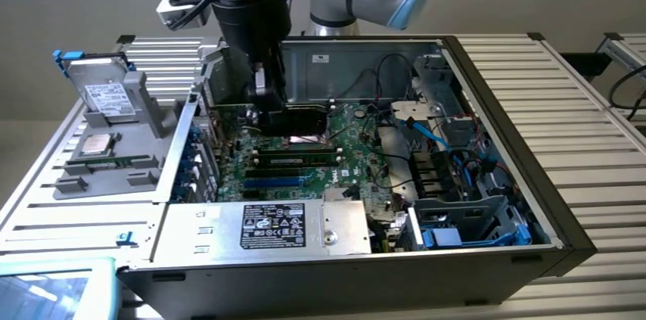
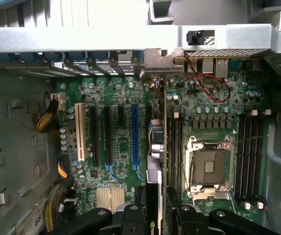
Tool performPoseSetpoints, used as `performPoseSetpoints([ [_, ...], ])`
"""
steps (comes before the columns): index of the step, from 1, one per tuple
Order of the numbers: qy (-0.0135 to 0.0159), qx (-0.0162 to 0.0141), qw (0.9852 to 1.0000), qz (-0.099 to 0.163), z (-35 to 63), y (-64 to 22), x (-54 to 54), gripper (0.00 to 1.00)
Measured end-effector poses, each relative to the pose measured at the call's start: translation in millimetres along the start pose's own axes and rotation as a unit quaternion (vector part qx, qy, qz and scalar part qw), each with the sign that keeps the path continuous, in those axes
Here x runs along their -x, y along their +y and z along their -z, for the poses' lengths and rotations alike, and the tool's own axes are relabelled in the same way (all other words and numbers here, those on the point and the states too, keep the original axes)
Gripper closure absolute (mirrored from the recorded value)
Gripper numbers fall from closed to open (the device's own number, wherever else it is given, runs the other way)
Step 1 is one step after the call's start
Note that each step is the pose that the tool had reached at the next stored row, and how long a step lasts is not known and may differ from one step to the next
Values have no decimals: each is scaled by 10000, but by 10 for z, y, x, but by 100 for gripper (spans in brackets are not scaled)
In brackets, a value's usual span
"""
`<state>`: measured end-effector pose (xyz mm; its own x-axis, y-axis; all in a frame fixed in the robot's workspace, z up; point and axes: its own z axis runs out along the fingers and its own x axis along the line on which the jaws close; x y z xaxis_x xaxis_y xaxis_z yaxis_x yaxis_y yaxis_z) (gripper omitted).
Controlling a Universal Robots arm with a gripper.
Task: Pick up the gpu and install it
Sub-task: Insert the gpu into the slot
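While a hard drive (image 1: 101, 97) and RAM stick (image 1: 109, 160) sit on the stand (image 1: 151, 119) at the exterior view's left, the gripper (image 2: 155, 215) pinches the gpu (image 2: 154, 161) on edge over the motherboard (image 2: 123, 147), so installing is in hand. Seating, I judge, calls for squaring its edge over a PCIe slot (image 2: 134, 132), clear of the CPU socket (image 2: 208, 166) and cables (image 1: 432, 137) further right.

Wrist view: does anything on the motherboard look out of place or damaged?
Nothing looks damaged. Two things stand out: the processor socket is uncovered, with no cooler on it, and a loose red wire loops over the motherboard near it. The gpu sits edge-on in the pincer.
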<state>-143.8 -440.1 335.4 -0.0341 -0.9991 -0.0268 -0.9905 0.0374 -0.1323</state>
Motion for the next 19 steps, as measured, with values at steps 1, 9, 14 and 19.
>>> performPoseSetpoints([
  [1, -6, 0, 10000, -6, -1, 0, -16, 73],
  [9, -49, 0, 10000, -48, -18, -5, -145, 73],
  [14, -61, 3, 10000, -66, -26, -9, -221, 73],
  [19, -62, 30, 9999, -93, -38, -9, -278, 73],
])
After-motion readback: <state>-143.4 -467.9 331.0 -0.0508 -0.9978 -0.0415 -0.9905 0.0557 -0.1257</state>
